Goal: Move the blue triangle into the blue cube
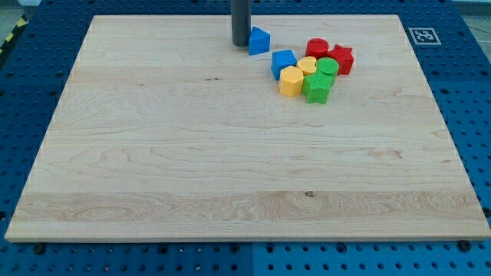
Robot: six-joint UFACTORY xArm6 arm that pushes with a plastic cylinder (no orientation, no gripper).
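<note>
The blue triangle (259, 40) lies near the view's top, a little right of centre. My tip (240, 44) stands just to its left, touching or almost touching it. The blue cube (283, 63) lies below and to the right of the triangle, a small gap apart from it. The cube touches a cluster of other blocks on its right side.
Right of the blue cube sit a yellow hexagon (291, 80), a yellow block (307, 65), a green cylinder (327, 67), a green block (317, 87), a red cylinder (317, 49) and a red block (341, 58). A fiducial tag (421, 35) marks the board's top right corner.
</note>
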